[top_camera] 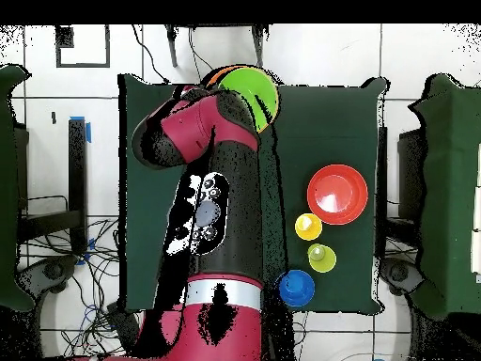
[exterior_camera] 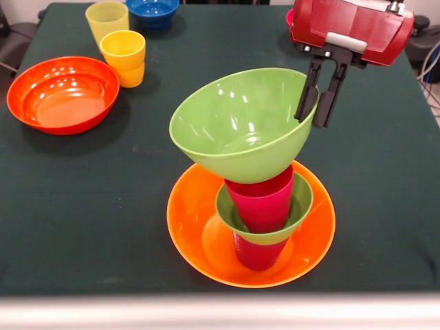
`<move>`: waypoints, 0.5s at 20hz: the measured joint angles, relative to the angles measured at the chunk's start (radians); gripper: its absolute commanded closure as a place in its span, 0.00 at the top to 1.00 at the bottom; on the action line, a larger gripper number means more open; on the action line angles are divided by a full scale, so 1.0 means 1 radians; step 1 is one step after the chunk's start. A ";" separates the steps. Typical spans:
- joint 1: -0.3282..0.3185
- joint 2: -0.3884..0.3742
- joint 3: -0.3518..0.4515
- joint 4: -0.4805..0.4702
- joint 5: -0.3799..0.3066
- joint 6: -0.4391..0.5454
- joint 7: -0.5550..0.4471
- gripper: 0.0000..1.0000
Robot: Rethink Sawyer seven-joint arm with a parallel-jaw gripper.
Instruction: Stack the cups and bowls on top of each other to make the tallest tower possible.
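Observation:
The tower stands near the front edge: a large yellow-orange bowl (exterior_camera: 199, 234) holds a reddish cup (exterior_camera: 258, 256), then a small green bowl (exterior_camera: 297, 206), then a red-pink cup (exterior_camera: 265, 199). A large green bowl (exterior_camera: 240, 124) rests tilted on top of that cup, its opening tipped toward the left. My gripper (exterior_camera: 311, 118) comes down at the bowl's right rim, with one finger inside and one outside, shut on the rim. In the overhead view the green bowl (top_camera: 252, 92) shows beside the arm, which hides the gripper.
A wide orange-red bowl (exterior_camera: 63, 94) sits at the left. Behind it stand a yellow-orange cup (exterior_camera: 124, 58), a pale yellow cup (exterior_camera: 106, 19) and a blue bowl (exterior_camera: 152, 10). The same four show at the overhead view's right: orange-red bowl (top_camera: 337, 194), blue bowl (top_camera: 297, 288).

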 measured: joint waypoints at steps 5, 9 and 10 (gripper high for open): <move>0.000 0.000 0.000 0.000 0.000 0.000 0.000 0.00; 0.000 0.000 0.000 -0.001 0.000 0.000 0.000 1.00; 0.000 0.000 -0.001 -0.001 0.000 0.000 0.000 1.00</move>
